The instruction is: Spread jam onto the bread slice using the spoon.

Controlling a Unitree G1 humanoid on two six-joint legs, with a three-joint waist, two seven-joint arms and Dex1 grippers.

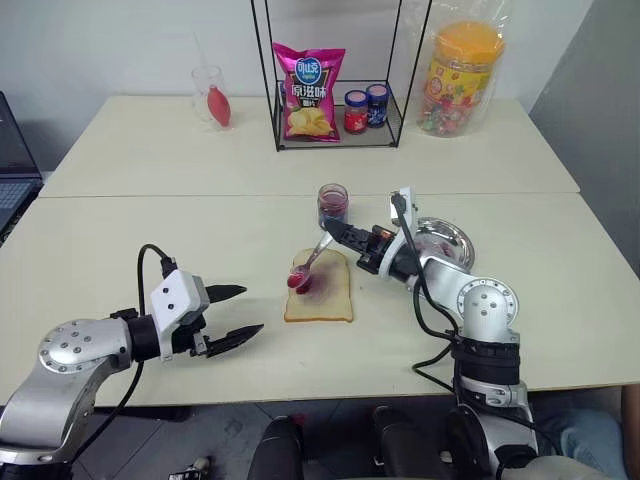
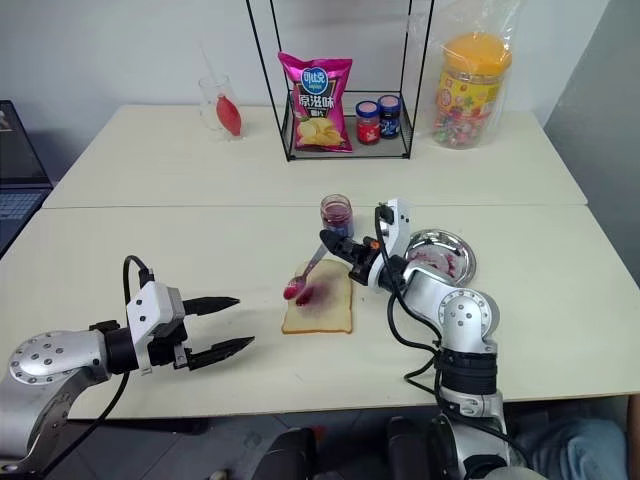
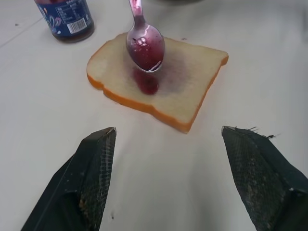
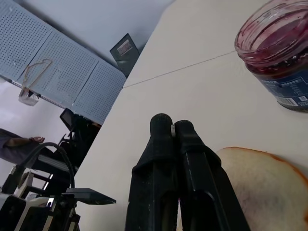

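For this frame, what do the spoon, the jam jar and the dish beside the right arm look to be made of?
Spoon: polished metal, apparently; its silvery bowl mirrors light under the red smear.
Jam jar: looks like clear glass, the dark jam showing through the wall above a blue label band; clear plastic can't be excluded.
Dish: shiny metal, likely steel, with a bright reflective rim.

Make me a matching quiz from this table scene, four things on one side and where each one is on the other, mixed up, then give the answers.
Things:
1. spoon
2. jam jar
3. chip bag
4. metal dish

Places:
A. inside the wire rack at the back of the table
B. held in the right gripper, bowl over the bread slice
C. on the table just behind the bread slice
D. on the table beside the right arm, right of the jam jar

Pairs: 1-B, 2-C, 3-A, 4-D
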